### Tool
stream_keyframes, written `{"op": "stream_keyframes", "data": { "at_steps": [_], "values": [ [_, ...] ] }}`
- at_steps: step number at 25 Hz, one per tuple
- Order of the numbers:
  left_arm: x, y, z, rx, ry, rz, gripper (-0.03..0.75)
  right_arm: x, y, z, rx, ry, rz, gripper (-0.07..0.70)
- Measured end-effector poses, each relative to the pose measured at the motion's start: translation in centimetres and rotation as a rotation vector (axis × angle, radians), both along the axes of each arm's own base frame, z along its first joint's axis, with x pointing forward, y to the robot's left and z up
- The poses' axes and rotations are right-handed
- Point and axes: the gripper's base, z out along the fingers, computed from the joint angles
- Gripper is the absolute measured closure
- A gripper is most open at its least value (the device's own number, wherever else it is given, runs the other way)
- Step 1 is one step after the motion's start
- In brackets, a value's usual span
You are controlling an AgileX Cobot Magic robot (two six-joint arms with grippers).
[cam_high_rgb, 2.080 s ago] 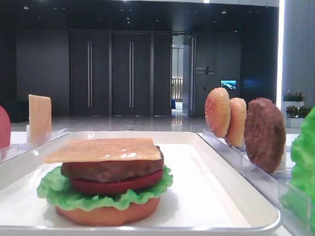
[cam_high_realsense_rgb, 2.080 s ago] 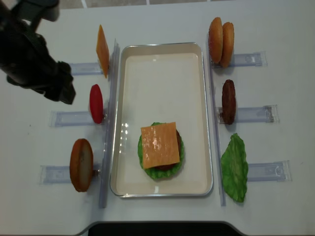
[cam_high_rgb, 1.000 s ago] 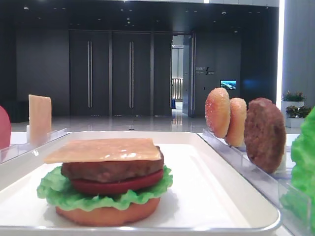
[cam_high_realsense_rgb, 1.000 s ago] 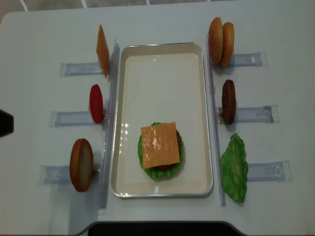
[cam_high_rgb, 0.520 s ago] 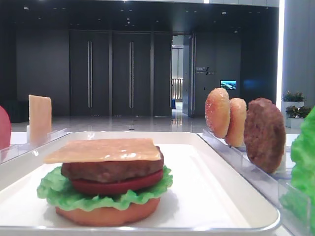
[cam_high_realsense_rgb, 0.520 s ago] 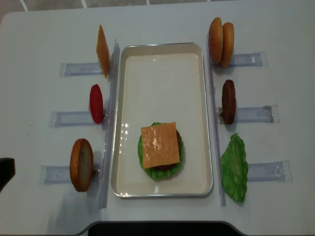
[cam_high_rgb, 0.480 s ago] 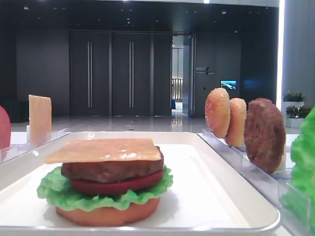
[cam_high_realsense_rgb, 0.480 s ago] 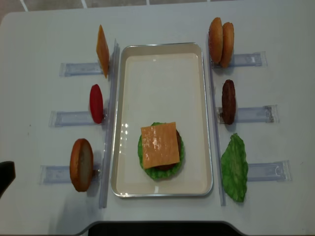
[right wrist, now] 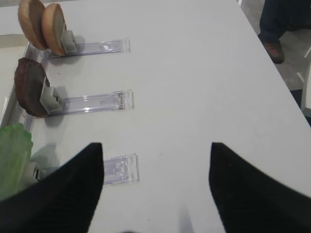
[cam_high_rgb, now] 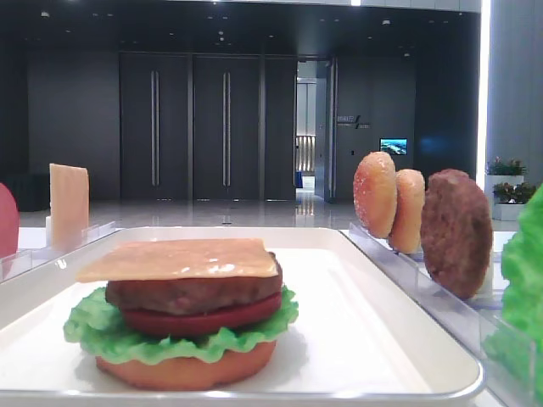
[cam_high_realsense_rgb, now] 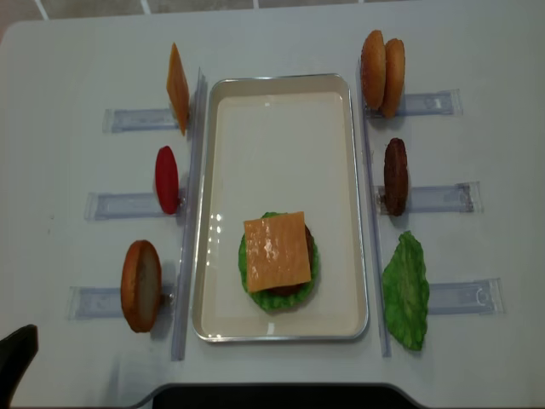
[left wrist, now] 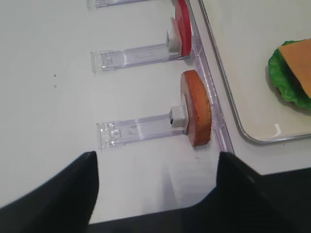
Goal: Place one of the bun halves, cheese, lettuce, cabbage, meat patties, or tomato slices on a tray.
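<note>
Little of the robot's body shows. In each wrist view two black, matte fingers fill the lower corners: broad at the base, tapering to blunt rounded tips, with no screws, cables or markings visible. The left gripper (left wrist: 155, 167) and right gripper (right wrist: 156, 158) look alike. Overhead, only one dark tip (cam_high_realsense_rgb: 15, 358) shows.

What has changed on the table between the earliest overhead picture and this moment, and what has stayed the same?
The left arm, which hung over the table's upper-left corner by the standing cheese slice, has drawn back toward the near edge; only a dark tip shows at the lower left. Its gripper is open and empty. Nothing was picked up or released. The stacked burger on the tray and the racked pieces stayed put.
</note>
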Motion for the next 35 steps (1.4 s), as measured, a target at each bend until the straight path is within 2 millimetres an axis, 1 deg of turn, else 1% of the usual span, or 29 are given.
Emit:
{"op": "stream_keyframes", "data": {
  "at_steps": [4,11,17,23,29,35],
  "values": [
    [-0.4,-0.2,-0.9,0.01,-0.042,-0.026,0.139,0.0,0.0,0.0,0.0,0.0,0.0,0.185],
    [-0.3,-0.7,-3.4,-0.016,-0.078,-0.077,0.139,0.0,0.0,0.0,0.0,0.0,0.0,0.185],
    [-0.9,-0.8,-3.4,-0.018,-0.136,-0.129,0.139,0.0,0.0,0.0,0.0,0.0,0.0,0.185],
    [-1.1,-0.8,-3.4,-0.022,-0.142,-0.181,0.139,0.0,0.0,0.0,0.0,0.0,0.0,0.185],
    [-1.0,-0.3,-3.5,-0.035,-0.145,-0.09,0.139,0.0,0.0,0.0,0.0,0.0,0.0,0.185],
    [-2.0,0.0,-3.5,-0.039,-0.218,-0.044,0.139,0.0,0.0,0.0,0.0,0.0,0.0,0.185]
  ]
}}
